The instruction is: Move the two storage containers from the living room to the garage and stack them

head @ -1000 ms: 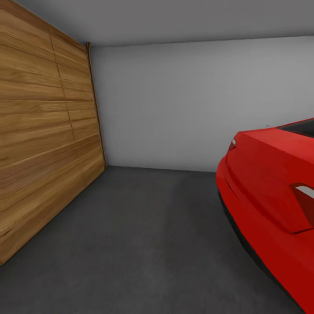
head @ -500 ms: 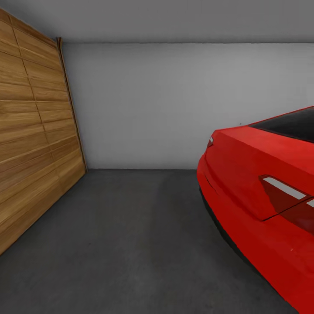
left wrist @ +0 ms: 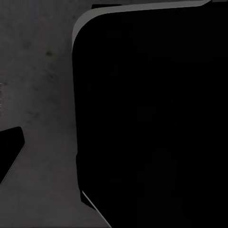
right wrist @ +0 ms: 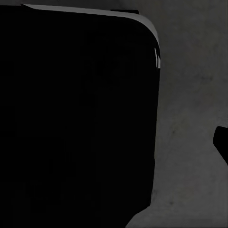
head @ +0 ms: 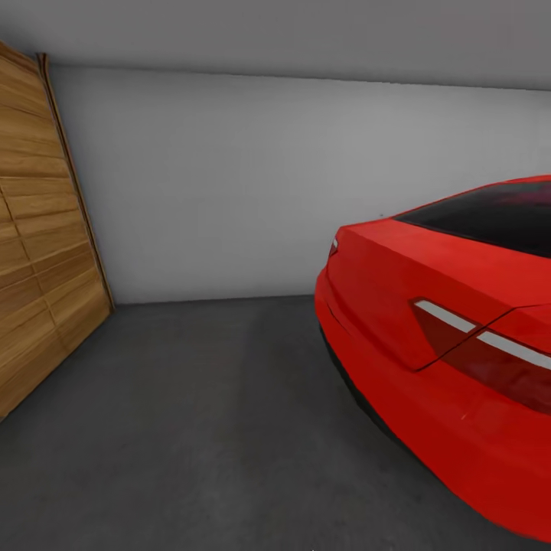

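Head view: the garage. Dark grey concrete floor (head: 214, 428) runs ahead to a plain grey-white wall (head: 229, 184). Wooden-plank door (head: 38, 268) closes the left side. Rear of a red car (head: 444, 344) stands at the right, tail lamp and dark rear window showing, taking up much of that side.

Open strip of floor lies between plank door and car, reaching to the far wall.

Wrist views: each looks down on speckled concrete, the left at one patch (left wrist: 42, 95), the right at another (right wrist: 190, 118). A large black rounded-corner shape (left wrist: 152, 118) covers most of the left wrist picture; a like black shape (right wrist: 76, 114) covers most of the right. What these are cannot be told; possibly the robot's own body. A small dark sliver sits at one edge of each picture.

Pincers: neither one can be made out, so apart or together cannot be told for left or right.

Storage containers: no orange-red bin can be located from these pictures. So bearing from either pincer, long axis and nearer arm cannot be judged.

Judgement: robot is in transit or surveying the garage. The free floor left of the car looks the likely stacking ground; the car's bumper is the thing to stay clear of.
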